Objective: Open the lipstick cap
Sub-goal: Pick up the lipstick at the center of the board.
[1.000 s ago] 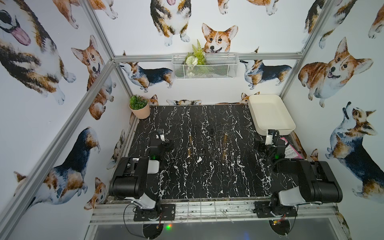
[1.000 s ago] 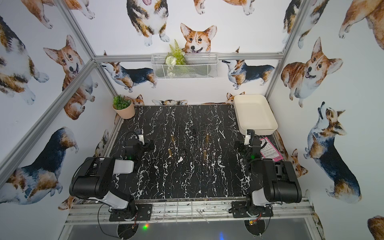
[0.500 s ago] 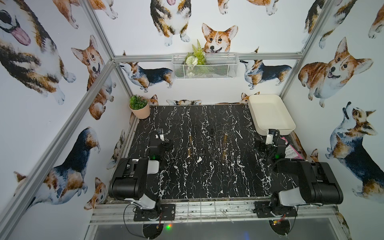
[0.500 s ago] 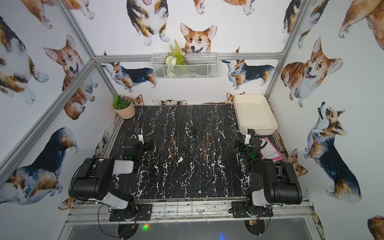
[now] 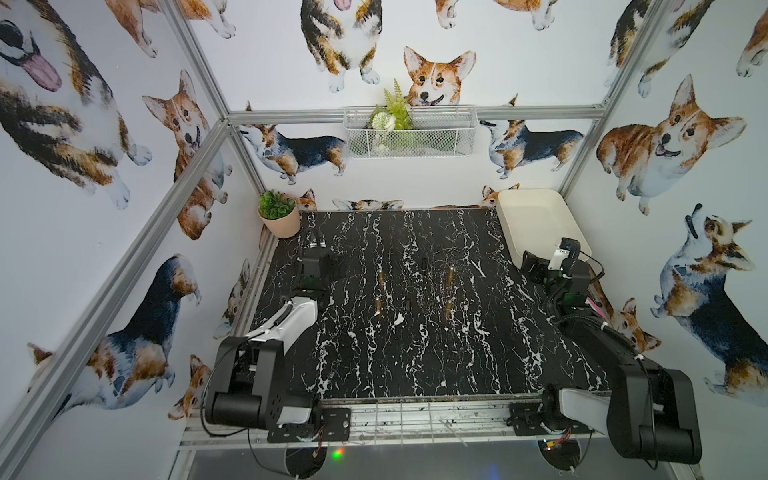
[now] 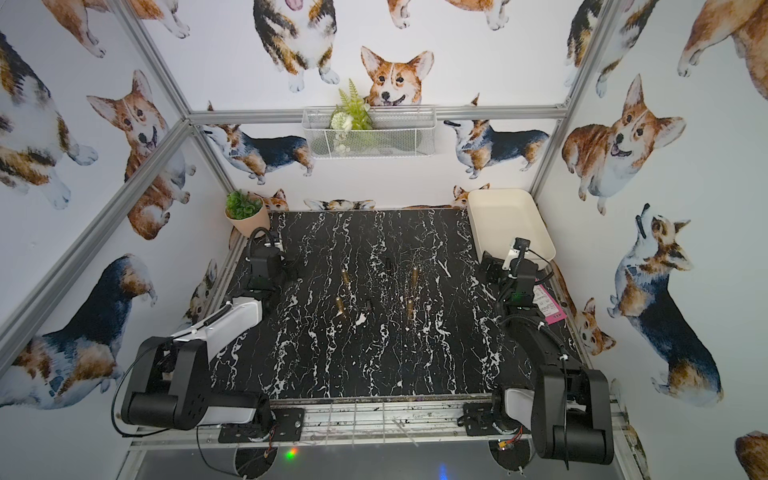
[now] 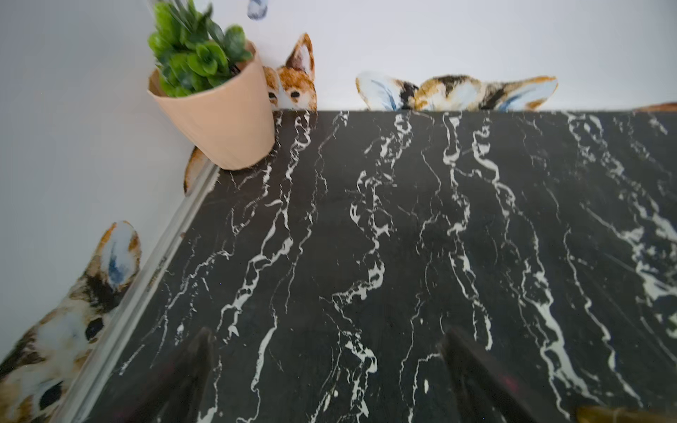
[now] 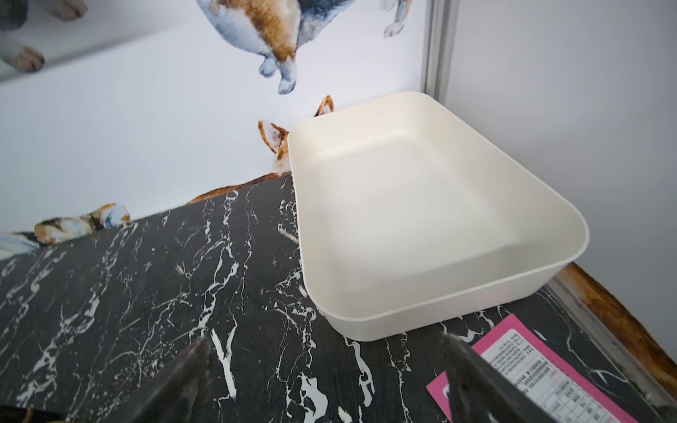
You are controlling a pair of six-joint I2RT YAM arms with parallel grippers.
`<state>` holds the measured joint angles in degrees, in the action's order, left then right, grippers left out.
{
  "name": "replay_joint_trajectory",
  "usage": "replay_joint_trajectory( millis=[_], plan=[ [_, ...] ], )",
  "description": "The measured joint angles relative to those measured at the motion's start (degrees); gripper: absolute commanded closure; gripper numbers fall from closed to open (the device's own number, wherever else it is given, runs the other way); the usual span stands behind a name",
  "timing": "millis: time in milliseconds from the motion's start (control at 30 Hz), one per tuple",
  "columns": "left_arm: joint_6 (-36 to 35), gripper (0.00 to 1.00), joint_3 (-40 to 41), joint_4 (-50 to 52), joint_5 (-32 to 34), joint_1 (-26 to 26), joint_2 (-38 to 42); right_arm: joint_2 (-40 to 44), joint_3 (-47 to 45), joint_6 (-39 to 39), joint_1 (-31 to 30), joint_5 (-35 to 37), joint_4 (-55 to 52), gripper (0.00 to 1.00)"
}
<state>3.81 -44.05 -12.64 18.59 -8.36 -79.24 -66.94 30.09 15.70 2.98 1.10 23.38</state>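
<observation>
**A:** Start with the top views. Where are the claws?

**B:** In both top views the left claw (image 5: 332, 266) and the right claw (image 5: 528, 266) are on opposite sides of the black marble counter (image 5: 415, 365). Each is spread wide and holds nothing.

**A:** And the task's things?

**B:** Four gold lipsticks (image 5: 380, 276) lie between the two claws, well apart from both, with bare counter between each claw and them. Two small dark pieces (image 6: 388, 262) sit among them, too small to identify.

**A:** What else is around?

**B:** A potted plant (image 5: 278, 214) stands beyond the left claw in the far corner. A cream tray (image 5: 511, 232) lies just beyond the right claw. A pink card (image 6: 548, 305) lies beside the right arm, and a wire basket (image 5: 407, 143) hangs on the back wall.

**A:** What does the left wrist view show?

**B:** The fingers (image 7: 183, 373) are far apart with only marble between them. The plant is ahead and off to the outer side, against the wall. A gold edge (image 7: 622, 415) shows near one finger, but I cannot tell what it is.

**A:** And the right wrist view?

**B:** Its fingers (image 8: 472, 377) are just as wide and empty. The tray sits close ahead. The pink card touches one finger's outline, and its white panel carries a printed table too small to read.
</observation>
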Motion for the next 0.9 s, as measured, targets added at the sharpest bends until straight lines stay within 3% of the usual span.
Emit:
replay_joint_trajectory(
  millis=[267, 600, 900],
  plan=[
    [5.7, 0.06, -14.88, 21.42, -1.03, -1.44, 2.95, 3.85, 6.12, 8.59, 0.04, -3.26, -9.35, 0.0],
    [8.9, 0.1, -26.86, 42.77, -8.59, -4.28, -0.31, 7.63, 12.24, 15.69, -0.02, -8.2, -20.02, 0.0],
    [9.64, 0.15, -35.47, 54.45, -12.85, -7.45, -6.78, 5.16, 17.27, 14.14, -8.85, -10.34, -29.53, 0.03]
  ],
)
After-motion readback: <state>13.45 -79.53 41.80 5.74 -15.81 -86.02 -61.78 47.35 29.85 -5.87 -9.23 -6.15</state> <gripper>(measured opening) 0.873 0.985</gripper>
